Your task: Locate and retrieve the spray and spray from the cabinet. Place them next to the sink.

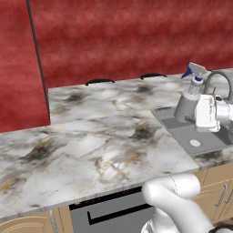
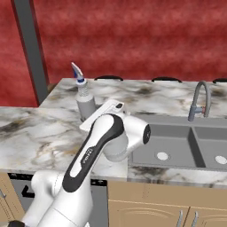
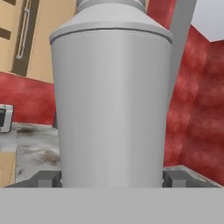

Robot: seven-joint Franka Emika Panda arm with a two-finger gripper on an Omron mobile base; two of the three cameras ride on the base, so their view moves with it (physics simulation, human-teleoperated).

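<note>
A tall pale-grey spray (image 1: 186,103) with a white, blue-tipped nozzle is held upright in the air by my gripper. From the right base view the spray (image 2: 85,101) is in the air, seen against the marble counter just left of the sink (image 2: 175,148). My gripper (image 1: 190,111) reaches it from the sink side. In the hand view the spray (image 3: 112,100) is very close, and the gripper (image 3: 112,178) has one dark fingertip (image 3: 48,178) against each side of the bottle's base. The jaws are shut on this wide bottle.
A curved grey faucet (image 1: 219,78) (image 2: 199,99) rises behind the sink. The marble counter (image 1: 91,145) stretches left, backed by a red wall. A tan wall cabinet front (image 3: 15,35) shows at the hand view's upper left. Drawers with metal handles (image 2: 186,217) sit below the counter.
</note>
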